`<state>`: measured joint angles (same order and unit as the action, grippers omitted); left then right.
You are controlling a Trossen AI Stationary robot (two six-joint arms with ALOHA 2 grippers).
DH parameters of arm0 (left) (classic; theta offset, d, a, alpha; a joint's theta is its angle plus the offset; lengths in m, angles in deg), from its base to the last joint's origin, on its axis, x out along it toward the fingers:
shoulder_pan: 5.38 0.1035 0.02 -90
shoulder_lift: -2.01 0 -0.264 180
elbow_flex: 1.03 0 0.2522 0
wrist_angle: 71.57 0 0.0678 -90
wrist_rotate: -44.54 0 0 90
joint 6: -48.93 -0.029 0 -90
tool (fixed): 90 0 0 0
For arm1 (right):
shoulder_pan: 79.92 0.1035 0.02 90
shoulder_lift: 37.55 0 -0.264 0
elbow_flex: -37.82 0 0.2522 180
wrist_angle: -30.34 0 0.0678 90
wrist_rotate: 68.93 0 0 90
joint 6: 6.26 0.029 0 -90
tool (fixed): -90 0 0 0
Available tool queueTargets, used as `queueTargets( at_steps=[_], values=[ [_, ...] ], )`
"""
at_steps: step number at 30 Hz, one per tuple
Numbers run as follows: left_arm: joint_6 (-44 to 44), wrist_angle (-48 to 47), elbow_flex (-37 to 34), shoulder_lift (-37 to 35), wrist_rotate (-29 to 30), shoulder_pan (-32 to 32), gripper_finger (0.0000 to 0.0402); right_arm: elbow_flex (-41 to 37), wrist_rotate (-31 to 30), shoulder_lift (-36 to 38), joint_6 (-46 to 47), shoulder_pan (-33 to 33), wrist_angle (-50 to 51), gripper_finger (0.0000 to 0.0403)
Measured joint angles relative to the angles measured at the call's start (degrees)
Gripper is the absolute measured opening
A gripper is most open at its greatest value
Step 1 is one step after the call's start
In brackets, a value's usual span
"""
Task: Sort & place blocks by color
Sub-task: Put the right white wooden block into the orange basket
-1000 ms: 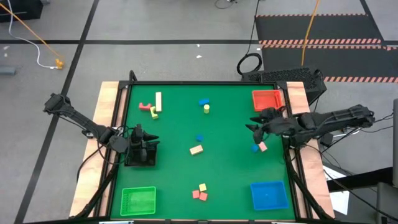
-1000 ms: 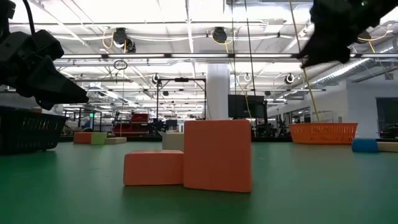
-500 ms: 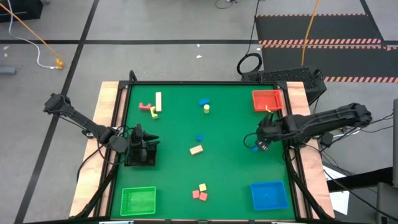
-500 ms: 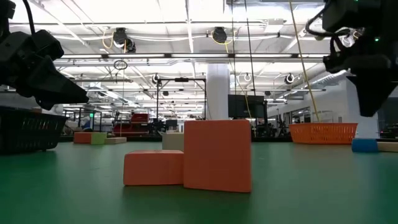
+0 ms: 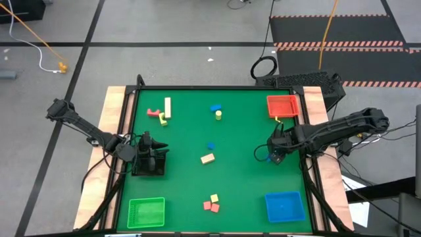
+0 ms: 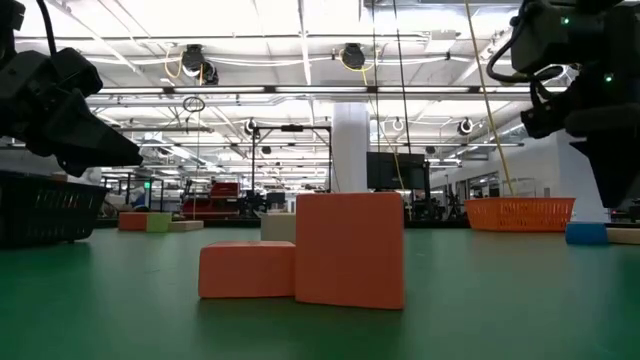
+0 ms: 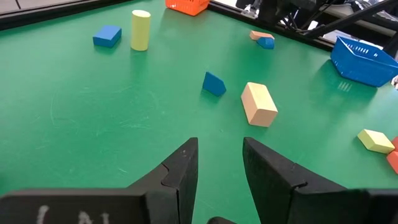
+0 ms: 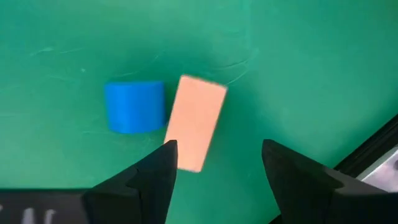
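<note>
Pink block [image 8: 196, 122] lies just beyond the right gripper's [image 8: 214, 163] parted jaws, touching a blue block [image 8: 134, 107].

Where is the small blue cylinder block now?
The blue cylinder lies on the green mat near the table's right edge, touching or nearly touching a pink block, directly below the open right gripper, between the red tray and blue tray.

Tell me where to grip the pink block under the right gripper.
Take the pink block across its two long sides, near the middle, coming straight down. It lies flat, and the open right gripper hangs over its near end. One long side touches or nearly touches the blue cylinder, so that finger has little room; keep toward the end away from it.
</note>
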<state>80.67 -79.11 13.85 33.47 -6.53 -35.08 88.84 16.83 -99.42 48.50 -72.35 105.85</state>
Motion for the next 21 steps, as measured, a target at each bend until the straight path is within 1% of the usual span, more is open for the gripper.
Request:
queueTargets(
  at_steps=[3, 6, 8, 13, 21],
  values=[
    [-0.01, -0.01, 0.01, 0.00, 0.01, -0.01, 0.0127, 0.00, 3.04, 0.00, 0.47, 0.00, -0.77, 0.0256],
    [-0.01, 0.01, 0.01, 0.00, 0.01, 0.00, 0.0127, -0.02, 4.31, -0.31, 0.78, 0.00, -1.08, 0.0273],
    [-0.01, -0.02, -0.01, 0.00, 0.01, 0.01, 0.0127, -0.04, 4.29, -0.58, 1.62, 0.02, -1.84, 0.0278],
    [0.00, -0.02, -0.01, 0.01, -0.01, -0.01, 0.0127, -0.04, 4.09, -2.61, 2.97, 0.36, -4.48, 0.0272],
    [0.00, 0.00, -0.01, 0.01, 0.01, -0.01, 0.0127, -0.09, 2.49, -9.41, 2.90, 3.40, -5.82, 0.0259]
  ],
)
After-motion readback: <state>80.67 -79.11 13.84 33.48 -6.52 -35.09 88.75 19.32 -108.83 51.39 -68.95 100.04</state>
